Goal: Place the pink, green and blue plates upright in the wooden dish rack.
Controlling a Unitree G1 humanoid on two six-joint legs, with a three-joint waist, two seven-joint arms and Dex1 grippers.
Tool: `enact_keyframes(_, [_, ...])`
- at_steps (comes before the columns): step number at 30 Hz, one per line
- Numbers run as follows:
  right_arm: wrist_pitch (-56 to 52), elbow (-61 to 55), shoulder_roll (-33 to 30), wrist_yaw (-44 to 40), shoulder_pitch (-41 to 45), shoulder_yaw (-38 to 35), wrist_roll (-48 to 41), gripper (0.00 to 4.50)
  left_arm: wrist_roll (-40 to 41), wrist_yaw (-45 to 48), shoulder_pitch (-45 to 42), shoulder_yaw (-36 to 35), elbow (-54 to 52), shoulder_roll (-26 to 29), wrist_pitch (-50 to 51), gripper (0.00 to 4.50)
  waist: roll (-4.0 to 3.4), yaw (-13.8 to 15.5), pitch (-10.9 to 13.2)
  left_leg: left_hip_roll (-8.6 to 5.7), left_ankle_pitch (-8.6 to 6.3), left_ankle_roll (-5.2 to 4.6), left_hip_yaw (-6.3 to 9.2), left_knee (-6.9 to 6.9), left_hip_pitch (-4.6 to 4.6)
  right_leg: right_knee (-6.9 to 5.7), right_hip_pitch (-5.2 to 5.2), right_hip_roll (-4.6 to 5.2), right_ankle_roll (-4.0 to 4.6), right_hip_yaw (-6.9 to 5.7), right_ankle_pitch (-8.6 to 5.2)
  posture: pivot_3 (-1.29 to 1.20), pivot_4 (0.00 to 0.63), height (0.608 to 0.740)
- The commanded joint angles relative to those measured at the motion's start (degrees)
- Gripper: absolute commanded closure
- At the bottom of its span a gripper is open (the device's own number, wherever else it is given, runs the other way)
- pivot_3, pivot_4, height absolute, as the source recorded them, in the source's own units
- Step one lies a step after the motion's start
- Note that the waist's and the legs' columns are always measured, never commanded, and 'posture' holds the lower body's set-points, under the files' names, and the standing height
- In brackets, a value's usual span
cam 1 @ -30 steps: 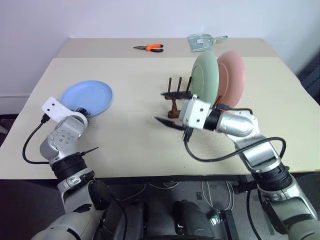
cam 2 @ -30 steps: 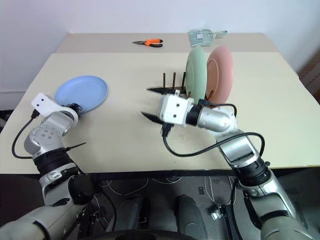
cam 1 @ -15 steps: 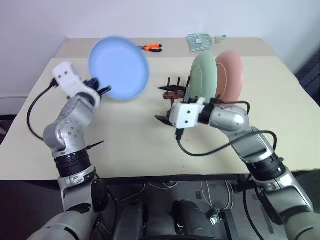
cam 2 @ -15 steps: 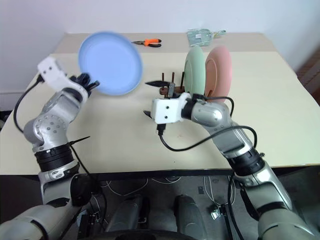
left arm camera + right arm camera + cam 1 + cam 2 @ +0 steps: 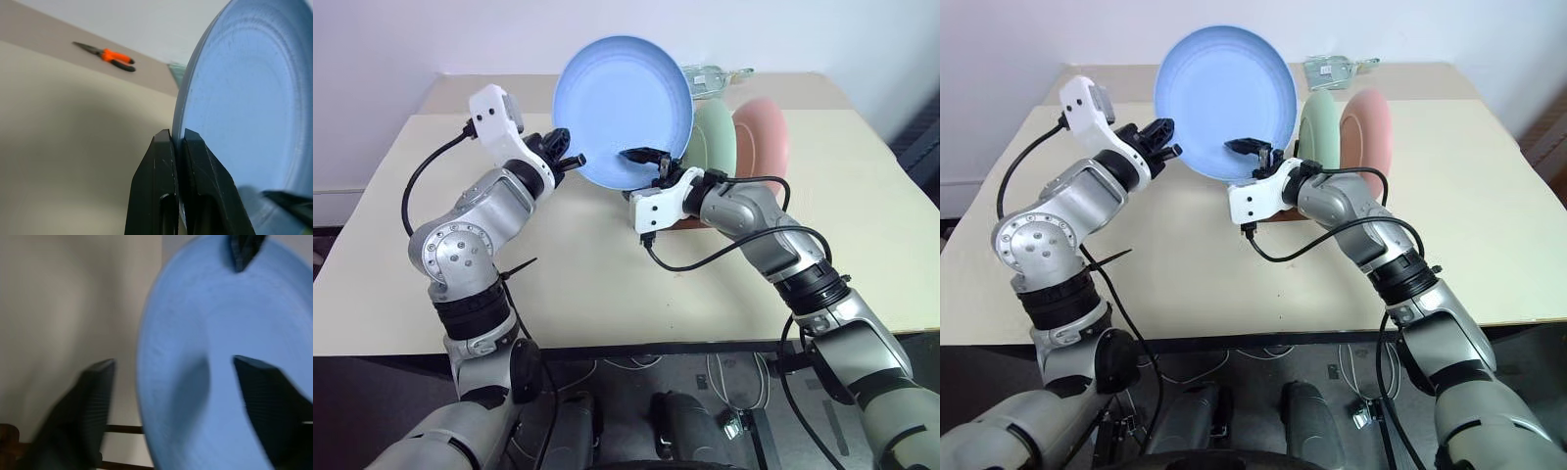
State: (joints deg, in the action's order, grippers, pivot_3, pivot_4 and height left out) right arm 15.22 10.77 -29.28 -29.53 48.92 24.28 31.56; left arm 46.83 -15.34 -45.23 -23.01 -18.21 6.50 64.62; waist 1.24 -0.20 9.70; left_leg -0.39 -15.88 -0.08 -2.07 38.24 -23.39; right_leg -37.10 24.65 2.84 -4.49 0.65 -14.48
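Beige table (image 5: 607,284): left gripper (image 5: 177,139) pinches blue plate (image 5: 625,110) rim, upright in air; right gripper (image 5: 171,382) spread astride its edge.

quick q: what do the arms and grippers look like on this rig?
Both arms have silver-grey metal shells with black joint rings. Each wrist carries a white boxy camera module. The left gripper and the right gripper each have two slim black fingers. A loose black cable loops along each forearm.

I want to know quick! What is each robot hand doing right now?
Left gripper: shut on the blue plate, pinching its rim.
Right gripper: open, fingers either side of the plate's edge.
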Motion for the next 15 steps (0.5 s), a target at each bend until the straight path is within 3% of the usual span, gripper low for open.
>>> enact_keyframes(1, [0.9,-1.47,-0.44,0.85,0.23,-1.53,0.62,2.82,3.01,-0.91,-0.96,-1.36,-2.0,-0.77,0.68,4.5,0.0,-0.28,0.0,0.0,0.0,0.01,0.0,0.0,0.0,0.0,0.0,-0.01,0.0,0.0,0.0,0.0,0.15,0.74])
enact_keyframes(4, [0.88,-2.27,-0.63,1.04,-0.5,-1.92,1.1,4.35,3.78,-0.74,-0.77,-1.01,-2.14,-0.81,0.94,4.5,0.0,-0.48,0.0,0.0,0.01,0.02,0.0,0.0,0.0,-0.02,0.0,-0.02,0.0,0.0,0.0,0.0,0.15,0.74])
enact_keyframes(6, [1.19,-2.81,-0.97,1.38,-0.92,-2.02,1.67,4.46,4.67,-0.48,-1.03,-1.62,-1.99,-1.59,-0.26,4.5,0.0,-0.49,0.0,0.02,0.03,0.04,0.0,0.0,0.0,-0.02,0.0,-0.04,0.0,0.0,0.0,0.0,0.15,0.74])
enact_keyframes(9, [1.97,-3.28,-1.44,1.91,-1.23,-2.03,2.35,4.5,5.03,-1.03,-3.59,-5.67,-1.15,-3.18,-8.44,3.48,0.02,-0.46,0.01,0.02,0.03,0.05,0.0,0.0,0.0,-0.01,0.0,-0.04,0.0,0.01,0.0,0.0,0.15,0.74])
enact_keyframes(12, [2.6,-3.59,-1.62,2.31,-1.04,-2.62,1.96,4.5,-1.66,-3.29,-5.3,-8.28,2.62,0.24,-17.46,2.08,0.02,-0.5,0.01,0.02,0.04,0.07,0.0,0.01,0.0,-0.01,0.0,-0.05,0.0,0.0,0.0,0.0,0.15,0.74])
enact_keyframes(15, [3.77,-3.79,-1.44,2.31,-0.12,-4.85,-1.45,4.5,-12.89,-0.92,-2.22,-4.19,6.43,9.73,-23.26,2.08,-0.02,-1.08,0.0,0.03,0.07,0.12,-0.06,-0.07,0.11,-0.03,0.0,-0.17,0.0,0.15,0.0,0.0,0.15,0.74])
